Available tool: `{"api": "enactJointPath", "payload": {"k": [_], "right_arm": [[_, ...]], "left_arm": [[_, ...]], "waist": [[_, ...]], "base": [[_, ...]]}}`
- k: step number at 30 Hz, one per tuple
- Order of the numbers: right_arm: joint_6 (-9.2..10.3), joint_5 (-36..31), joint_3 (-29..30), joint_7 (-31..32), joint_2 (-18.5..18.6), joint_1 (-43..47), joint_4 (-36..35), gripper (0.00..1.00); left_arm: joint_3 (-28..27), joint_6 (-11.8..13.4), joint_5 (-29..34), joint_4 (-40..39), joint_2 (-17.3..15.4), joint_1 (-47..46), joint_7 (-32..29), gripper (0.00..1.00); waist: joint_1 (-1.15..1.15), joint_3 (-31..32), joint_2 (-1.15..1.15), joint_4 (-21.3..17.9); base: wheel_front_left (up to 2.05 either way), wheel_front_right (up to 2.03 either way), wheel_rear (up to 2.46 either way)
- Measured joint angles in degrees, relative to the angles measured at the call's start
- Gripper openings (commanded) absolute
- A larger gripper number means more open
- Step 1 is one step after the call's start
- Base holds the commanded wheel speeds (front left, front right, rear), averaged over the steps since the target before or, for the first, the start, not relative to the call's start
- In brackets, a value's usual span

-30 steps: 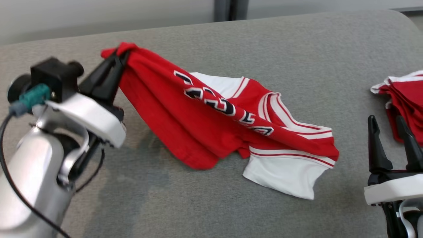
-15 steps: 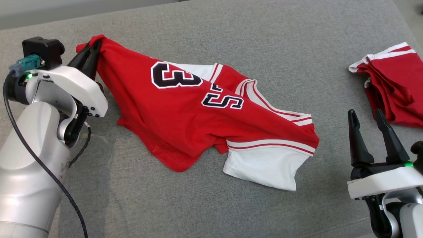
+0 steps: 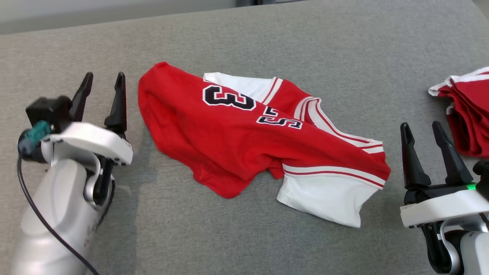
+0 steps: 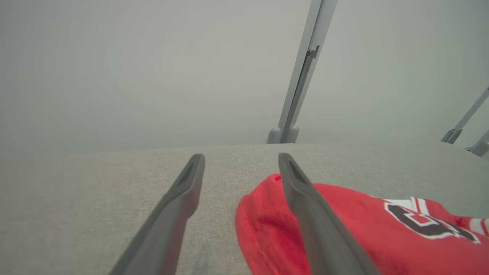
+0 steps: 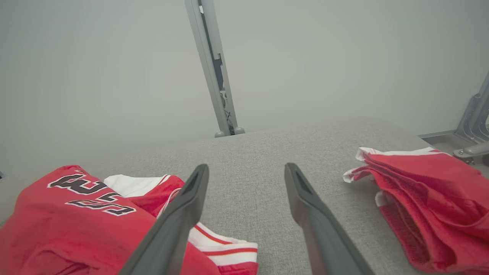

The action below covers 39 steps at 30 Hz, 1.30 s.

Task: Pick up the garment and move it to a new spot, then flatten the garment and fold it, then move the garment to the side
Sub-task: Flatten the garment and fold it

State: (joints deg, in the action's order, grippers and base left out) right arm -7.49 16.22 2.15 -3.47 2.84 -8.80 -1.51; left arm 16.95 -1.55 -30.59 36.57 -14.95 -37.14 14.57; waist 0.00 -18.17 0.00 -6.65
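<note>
The garment (image 3: 244, 141) is a red and white jersey with black numbers, lying crumpled on the grey cloth table (image 3: 267, 42). My left gripper (image 3: 104, 79) stands open just left of the jersey's red corner, holding nothing. In the left wrist view that gripper (image 4: 241, 159) has its right finger over the jersey's (image 4: 363, 236) edge. At the lower right my right gripper (image 3: 421, 127) is open and empty, a little right of the white sleeve. The right wrist view shows the right gripper (image 5: 247, 170) with the jersey (image 5: 76, 214) at its lower left.
A pile of folded red and white garments (image 3: 470, 114) lies at the table's right edge, close to my right gripper; the same pile (image 5: 431, 202) appears in the right wrist view. A grey wall with a metal post (image 4: 301, 72) stands behind the table.
My left gripper has opened and let go of the jersey's red corner, which dropped onto the table. The left arm drew back toward me. The head camera shifted a little.
</note>
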Motion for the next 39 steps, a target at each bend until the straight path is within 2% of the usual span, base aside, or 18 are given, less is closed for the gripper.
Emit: {"api": "enactJointPath", "payload": {"k": [7,12,19,23,28,39], "right_arm": [[0.00,-1.68,-0.09,0.87,0.02,0.15,-1.11,1.00],[0.00,-2.64,-0.21,1.30,0.01,0.27,-1.60,1.00],[0.00,-3.59,-0.41,1.98,0.10,1.12,-1.75,1.00],[0.00,-3.76,-0.79,2.23,0.11,2.26,-1.57,1.00],[0.00,-3.76,-0.87,2.54,0.10,4.41,-1.93,1.00],[0.00,-3.85,-0.04,3.54,0.07,6.45,-3.37,1.00]], "left_arm": [[-4.74,5.38,4.33,-18.76,1.10,11.37,0.34,1.00],[-8.02,6.78,7.65,-30.16,1.88,19.30,0.34,1.00],[-8.73,6.94,10.89,-36.32,1.57,26.63,0.34,1.00],[-8.11,7.98,12.09,-37.94,0.96,30.83,-0.05,1.00],[-6.68,9.04,12.93,-39.98,0.45,34.94,-3.61,1.00],[-5.48,9.77,12.77,-41.85,0.05,37.30,-7.01,1.00]], "waist": [[0.00,1.59,0.00,2.82],[0.00,2.93,0.00,4.48],[0.00,5.15,0.00,5.83],[0.00,7.13,0.00,6.16],[0.00,9.37,0.00,6.21],[0.00,10.61,0.00,6.26]], "base": [[0.00,0.00,0.00],[0.00,0.00,0.00],[0.00,0.00,0.00],[0.00,0.00,0.00],[0.00,0.00,0.00],[0.00,0.00,0.00]]}}
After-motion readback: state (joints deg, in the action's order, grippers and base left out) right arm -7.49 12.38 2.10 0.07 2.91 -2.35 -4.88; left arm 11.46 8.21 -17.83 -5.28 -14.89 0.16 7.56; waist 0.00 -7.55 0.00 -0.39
